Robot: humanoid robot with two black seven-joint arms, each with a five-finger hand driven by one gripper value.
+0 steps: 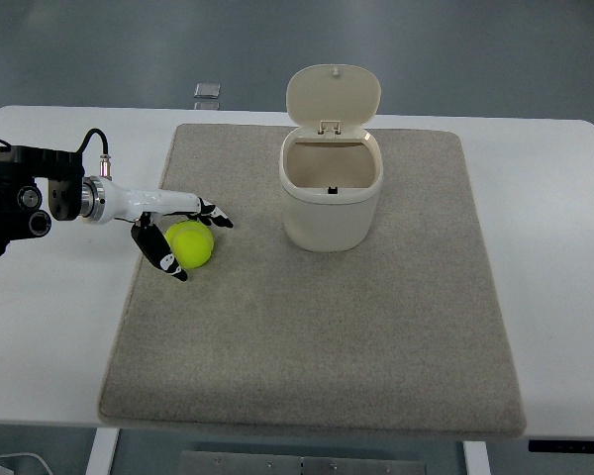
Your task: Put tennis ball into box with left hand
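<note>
A yellow-green tennis ball (191, 244) lies on the grey mat (317, 327), left of centre. My left hand (183, 237) reaches in from the left edge. Its white, black-tipped fingers (216, 214) are spread around the ball's left side, above and below it, not closed on it. The cream box (331, 188) stands upright at the mat's upper middle, to the right of the ball. Its lid (333, 96) is flipped open and its inside looks empty. The right arm is out of view.
The mat covers most of a white table (554, 257). A small grey object (208, 91) lies past the table's far edge. The left arm's black wrist unit and cable (30, 188) sit over the table's left side.
</note>
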